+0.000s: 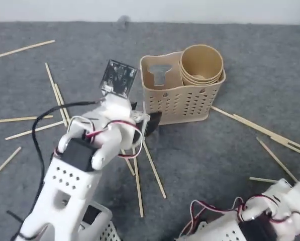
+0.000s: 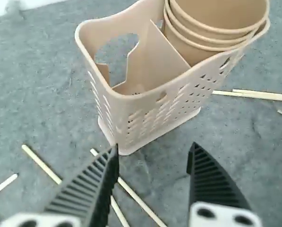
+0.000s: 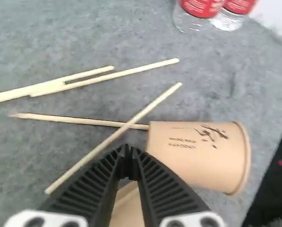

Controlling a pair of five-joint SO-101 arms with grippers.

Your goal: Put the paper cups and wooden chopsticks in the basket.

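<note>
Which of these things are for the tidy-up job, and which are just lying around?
For the job:
- basket
- stacked paper cups already in it
- tipped paper cup lying on its side
- wooden chopsticks scattered over the grey mat

Just lying about:
- two bottles with red labels, beyond the tipped cup

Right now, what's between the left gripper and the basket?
Between left gripper and basket: grey mat crossed by a chopstick, per the left wrist view.
</note>
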